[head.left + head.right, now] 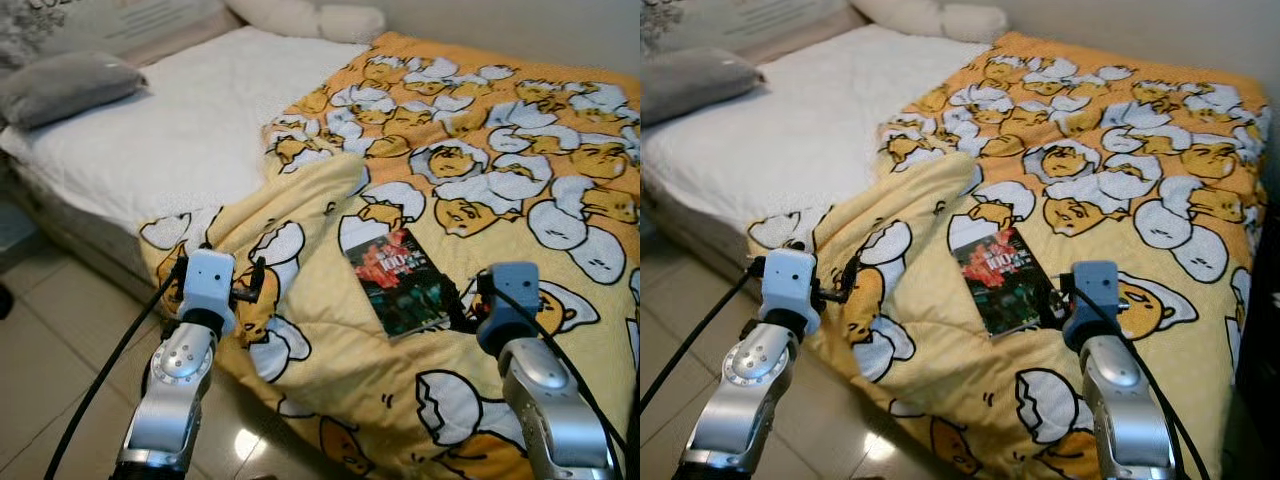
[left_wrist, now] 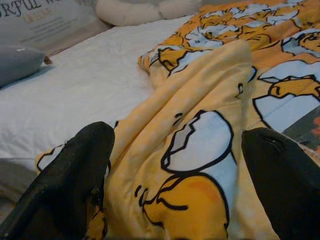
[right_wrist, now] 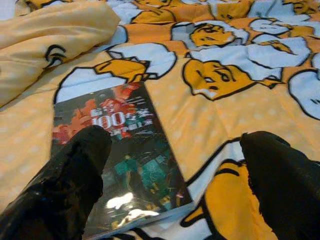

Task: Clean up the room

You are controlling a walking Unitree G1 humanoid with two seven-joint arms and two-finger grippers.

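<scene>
One book (image 1: 398,283) lies flat on the yellow egg-print blanket (image 1: 520,130) near the bed's (image 1: 150,150) foot. Right claw (image 3: 172,185) hovers spread just over the book's near corner, gripping nothing. Left claw (image 2: 175,185) is spread before a rumpled blanket fold, empty. Grey pillow (image 1: 60,85) at bed head.

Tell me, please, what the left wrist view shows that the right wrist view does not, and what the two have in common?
Left wrist view alone: the left gripper open above a rumpled fold of the blanket, with the white mattress and a grey pillow beyond.

Right wrist view alone: the right gripper open, one finger above the book lying flat.

Both: the yellow cartoon-egg blanket and two open black fingers.
</scene>
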